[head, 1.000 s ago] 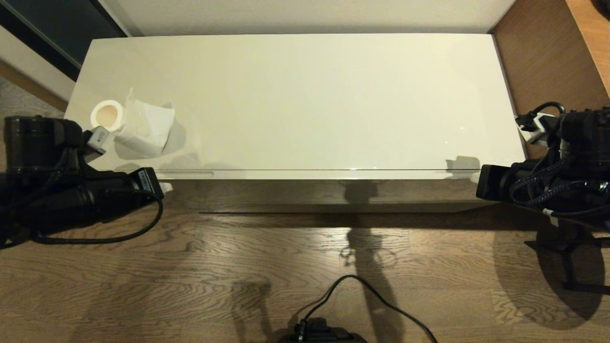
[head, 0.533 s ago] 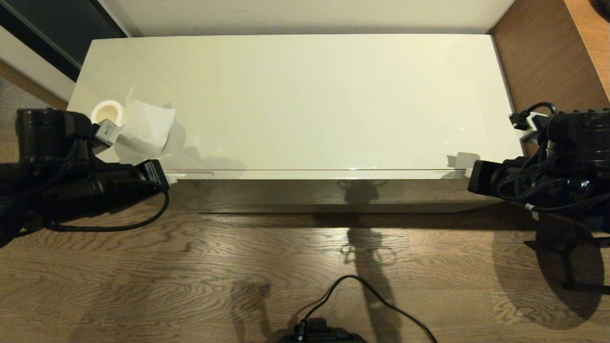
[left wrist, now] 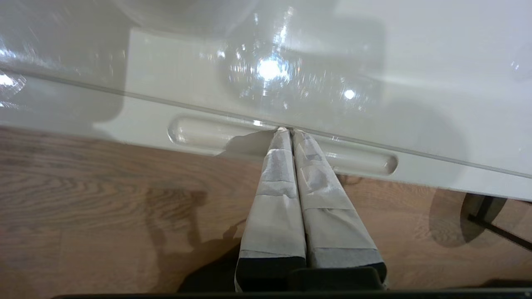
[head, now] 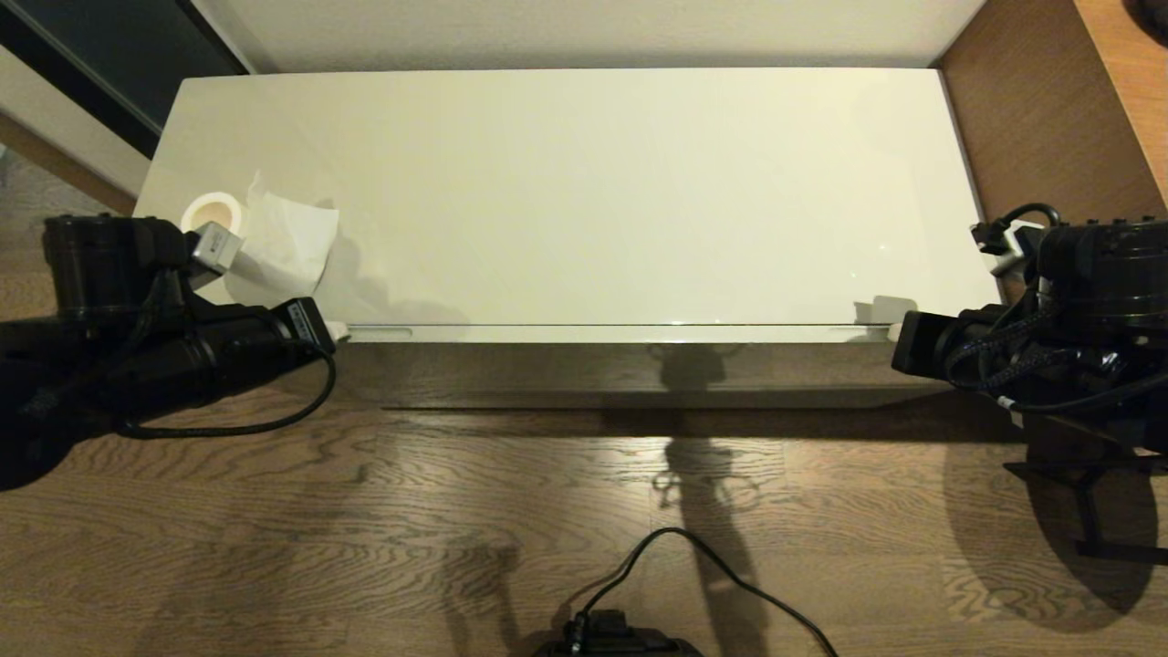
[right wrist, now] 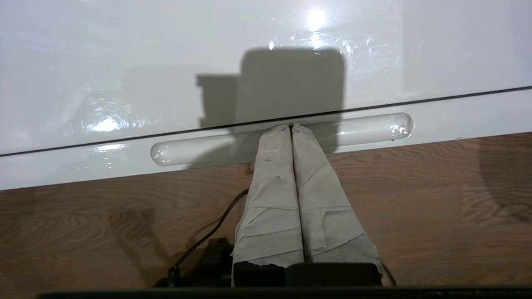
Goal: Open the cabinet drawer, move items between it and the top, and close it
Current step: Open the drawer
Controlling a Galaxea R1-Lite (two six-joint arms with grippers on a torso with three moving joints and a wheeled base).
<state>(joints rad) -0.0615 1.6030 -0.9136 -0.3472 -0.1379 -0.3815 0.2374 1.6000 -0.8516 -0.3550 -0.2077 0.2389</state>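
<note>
The glossy cream-white top spans the head view. A white toilet paper roll with a loose flap lies at its left front corner. The cabinet drawer is closed, only a thin seam showing under the top. My left gripper is shut, its taped tips inside the left slot handle. My right gripper is shut too, its tips pressed into the right slot handle. In the head view the left gripper and the right gripper stand at the drawer's two ends.
Brown wooden furniture stands against the cabinet's right end. A black cable runs over the wooden floor in front of the cabinet. A dark panel lies at the far left.
Both arms have moved inward and up to the drawer front, bringing their tips into the two slot handles. The drawer stays closed and the roll has not moved.
</note>
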